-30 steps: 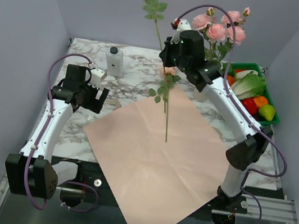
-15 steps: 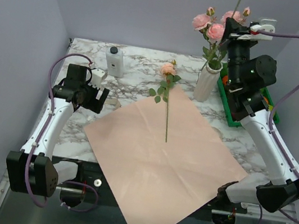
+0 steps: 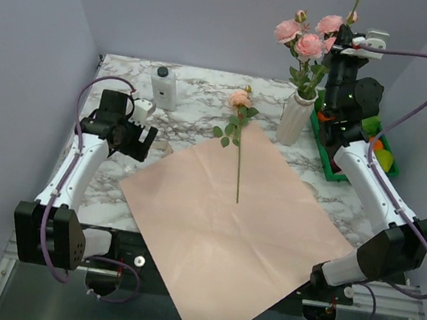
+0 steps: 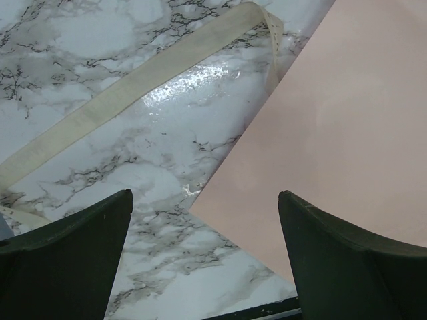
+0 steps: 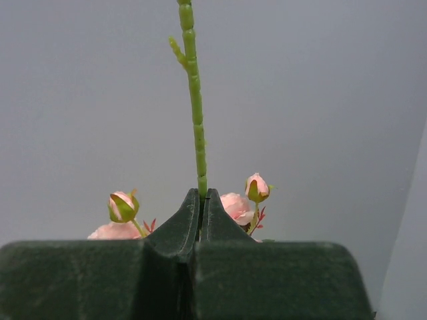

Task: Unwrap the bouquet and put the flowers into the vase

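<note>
No text, brand, number or sign can be read in any of the three views. The white bottle [image 3: 164,87] is the only thing likely to carry a label, and its front is too small and blurred to show any lettering.

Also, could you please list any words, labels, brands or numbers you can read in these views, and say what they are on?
No text can be read.
The short white capped bottle bears a small label, but it is too small and blurred to make out.
</note>
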You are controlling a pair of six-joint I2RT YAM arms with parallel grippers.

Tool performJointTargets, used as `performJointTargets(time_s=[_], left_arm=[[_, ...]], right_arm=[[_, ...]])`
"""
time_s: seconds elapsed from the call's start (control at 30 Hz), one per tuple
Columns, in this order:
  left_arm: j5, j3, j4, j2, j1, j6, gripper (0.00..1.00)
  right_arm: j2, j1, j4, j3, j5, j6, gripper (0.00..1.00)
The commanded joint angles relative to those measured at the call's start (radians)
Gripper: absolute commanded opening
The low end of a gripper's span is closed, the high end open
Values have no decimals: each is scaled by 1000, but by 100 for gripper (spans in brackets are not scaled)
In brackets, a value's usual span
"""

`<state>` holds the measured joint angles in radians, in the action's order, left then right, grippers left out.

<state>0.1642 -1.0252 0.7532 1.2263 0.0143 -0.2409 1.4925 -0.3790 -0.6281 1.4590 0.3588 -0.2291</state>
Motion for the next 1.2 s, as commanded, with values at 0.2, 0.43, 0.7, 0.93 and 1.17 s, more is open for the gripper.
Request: performJointTargets(time_s=[0.2,0.43,0.7,0.93,1.17], left_arm=[[1,-50,-28,59,-5,-17,99],[-2,-38,-37,67,-5,-26,99],[5,-39,-40,78,-7,-15,99],[1,-32,-32,62,-5,-12,99],[23,-30,-18,16,-5,-15,99]], right_arm=[[69,34,-188,-37,23,-42,1],[120,48,-206,-55,25,-56,1],[130,48,-202,-153,22,3,1],[106,48,-167,-239,-9,91,8],[35,43,-136,-344,-75,151,58]])
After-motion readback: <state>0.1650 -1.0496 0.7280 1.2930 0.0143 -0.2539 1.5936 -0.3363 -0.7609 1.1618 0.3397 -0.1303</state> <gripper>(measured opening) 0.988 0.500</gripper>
